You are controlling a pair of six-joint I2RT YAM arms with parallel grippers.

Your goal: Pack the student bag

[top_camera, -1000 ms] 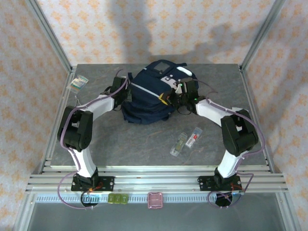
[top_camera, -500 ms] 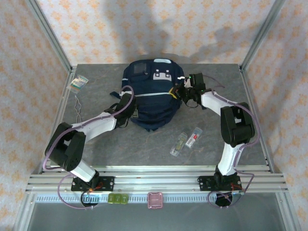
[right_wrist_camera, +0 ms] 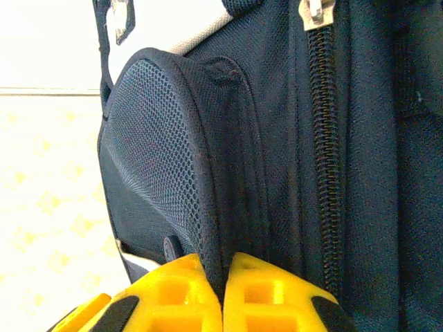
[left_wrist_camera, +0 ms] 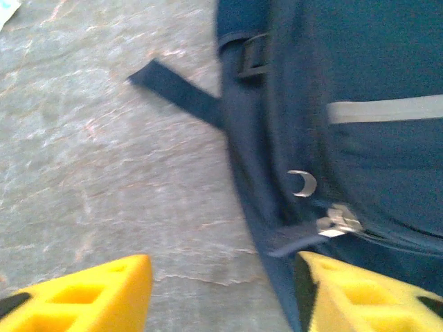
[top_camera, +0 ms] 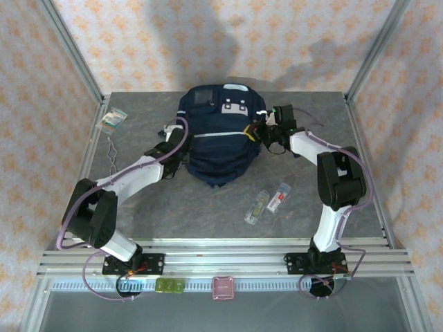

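2 arms (top_camera: 138,173) flank the student bag (top_camera: 218,142), right jaws pinching its edge.

No legible text or labels

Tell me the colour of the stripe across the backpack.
Light grey stripe; clearest in the left wrist view.

Left gripper (left_wrist_camera: 221,277) stands open; right gripper (right_wrist_camera: 223,270) pinches the student bag (right_wrist_camera: 367,173); both arms reach forward.
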